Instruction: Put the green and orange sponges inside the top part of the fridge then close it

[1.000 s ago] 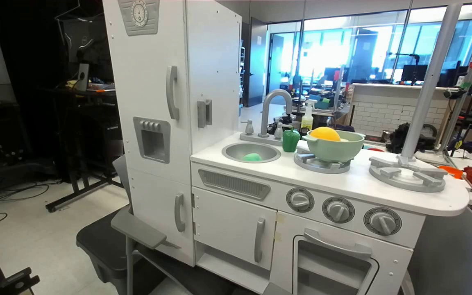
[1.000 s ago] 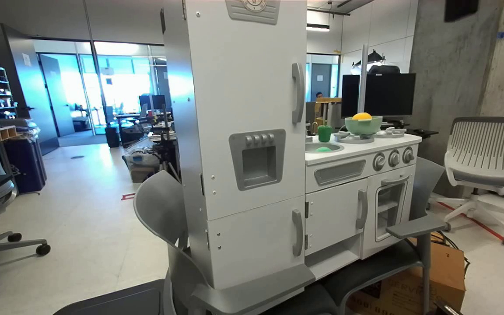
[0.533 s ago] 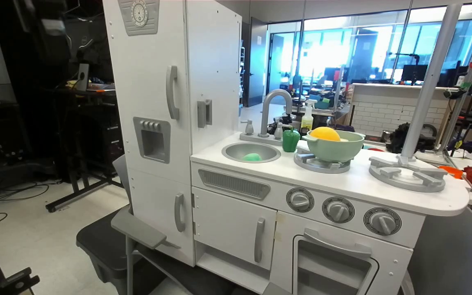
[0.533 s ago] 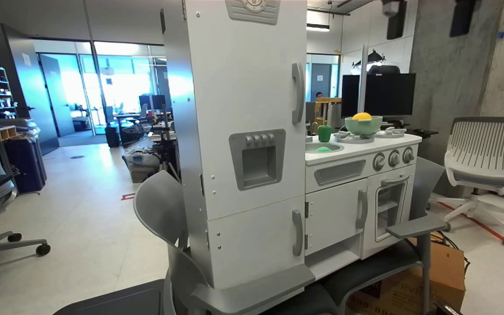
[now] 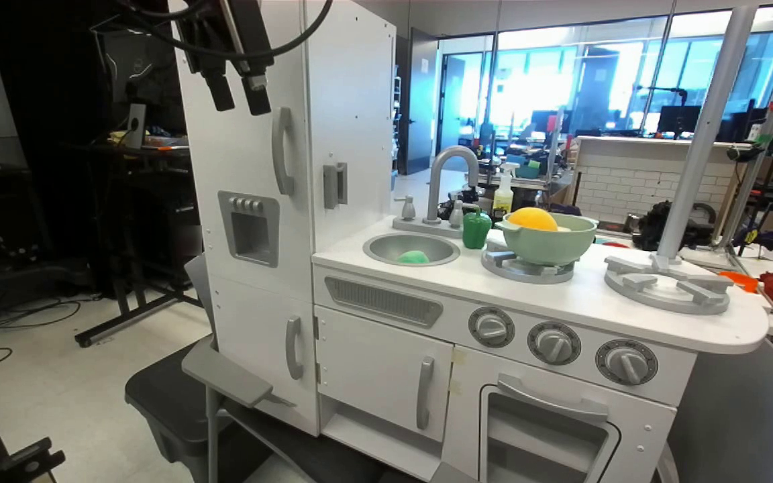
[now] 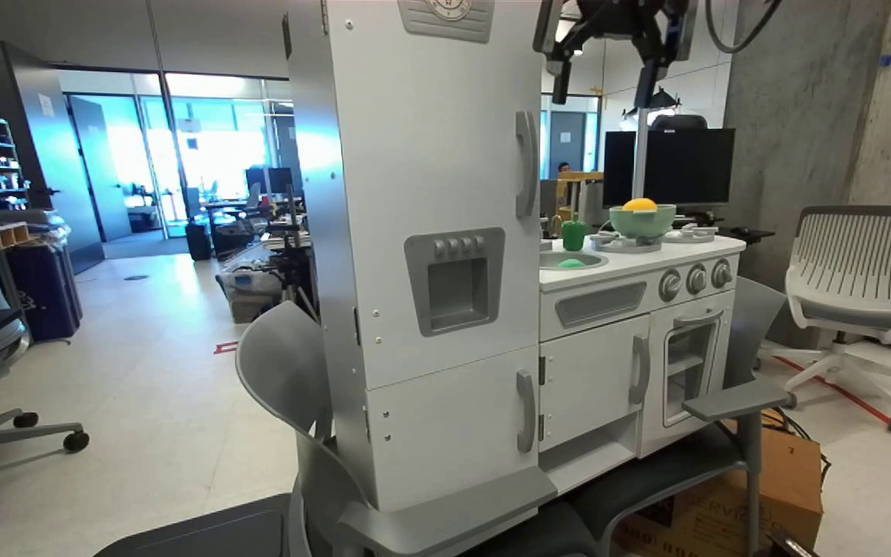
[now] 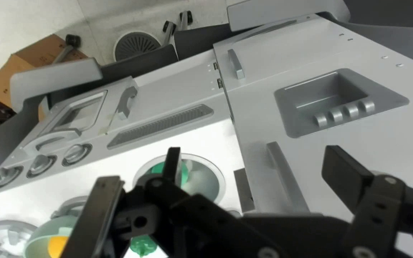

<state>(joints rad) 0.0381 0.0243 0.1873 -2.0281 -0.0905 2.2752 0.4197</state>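
Observation:
The white toy fridge's upper door is shut, with a grey vertical handle that also shows in the wrist view. My gripper is open and empty, pointing down, above the handle's level. In the wrist view its fingers stand wide apart either side of the handle, not visibly touching it. A green round object, likely the green sponge, lies in the grey sink. A yellow-orange round object, likely the orange sponge, sits in a light green bowl on a burner.
A green toy pepper stands beside the sink near the grey faucet. A grey bracket sticks out of the fridge's side. A grey post rises from the counter. Chairs stand close in front of the fridge.
My gripper has come into both exterior views from the top and now hangs near the fridge's upper handle. The fridge door, the sponges and the bowl have not moved.

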